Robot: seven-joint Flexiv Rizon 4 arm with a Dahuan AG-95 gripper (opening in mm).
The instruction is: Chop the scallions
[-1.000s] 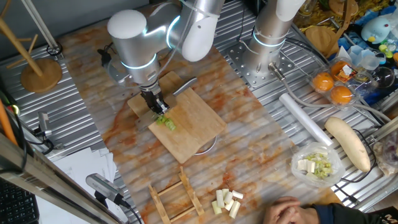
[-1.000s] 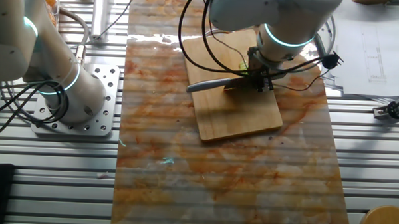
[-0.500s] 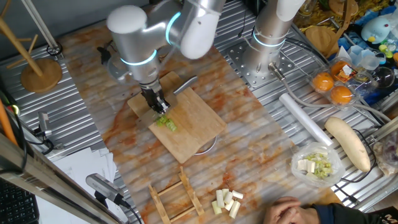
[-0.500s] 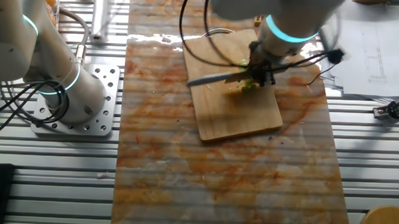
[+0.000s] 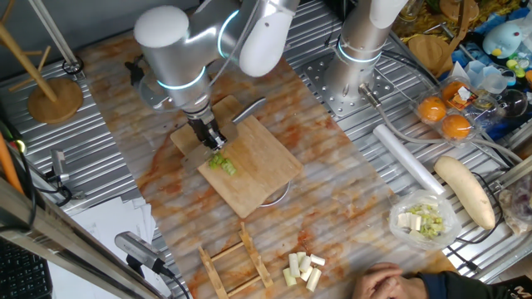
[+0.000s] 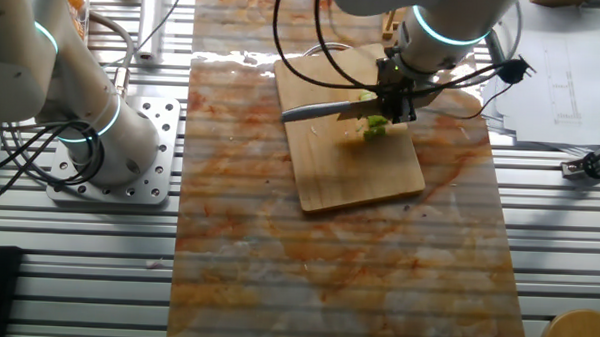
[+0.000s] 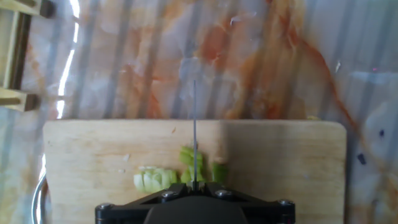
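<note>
Board (image 5: 249,166): wooden, on the marbled bench (image 5: 349,199), giving a firm cutting surface.
Scallions (image 5: 222,164): green bits on the board, directly under the blade so a downward stroke can slice them.
Knife (image 6: 327,111): blade lies level just above the scallions.
Gripper (image 6: 392,100): pinching the knife handle.
Arm: bent over the board, wrist pointing straight down.

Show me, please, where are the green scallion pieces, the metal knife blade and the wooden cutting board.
green scallion pieces (image 7: 186,171): hand view, middle of the cluster.
metal knife blade (image 6: 322,111): the other fixed view, middle of the blade.
wooden cutting board (image 5: 258,170): one fixed view, bare centre.
</note>
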